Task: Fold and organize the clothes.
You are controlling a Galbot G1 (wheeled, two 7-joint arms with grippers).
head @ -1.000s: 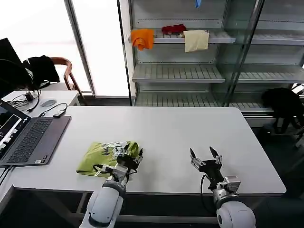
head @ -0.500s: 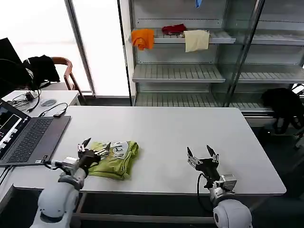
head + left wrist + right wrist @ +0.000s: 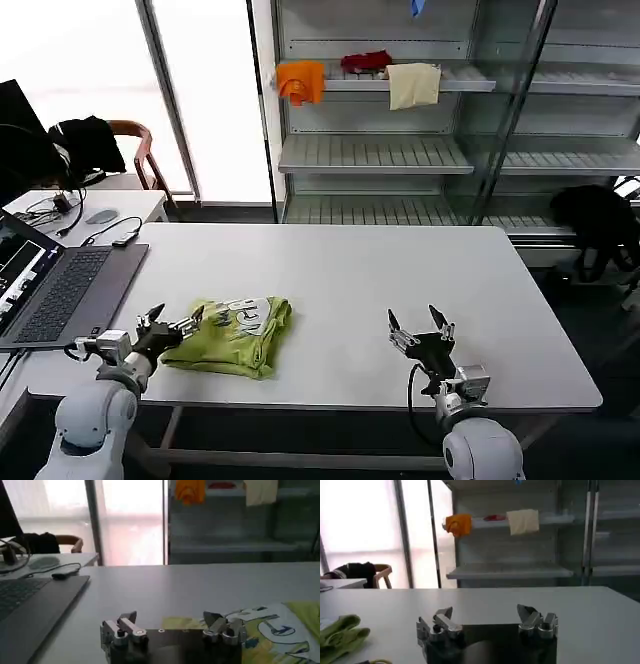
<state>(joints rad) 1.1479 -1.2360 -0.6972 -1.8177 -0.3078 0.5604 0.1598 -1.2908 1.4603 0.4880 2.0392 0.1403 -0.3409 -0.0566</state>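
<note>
Though folded, the lime T-shirt (image 3: 232, 335) lies rumpled, print up.

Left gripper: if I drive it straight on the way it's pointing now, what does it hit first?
Most likely the tabletop. The left gripper, fingers open, points over the shirt's left end at the bare table beyond. Depth is unclear, so it could brush the cloth first.

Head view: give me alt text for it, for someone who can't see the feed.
A folded lime T-shirt with a white print lies near the front left of a white table. The open left gripper sits at its left edge, the open right gripper empty over bare tabletop. A laptop sits far left, shelving behind.
</note>
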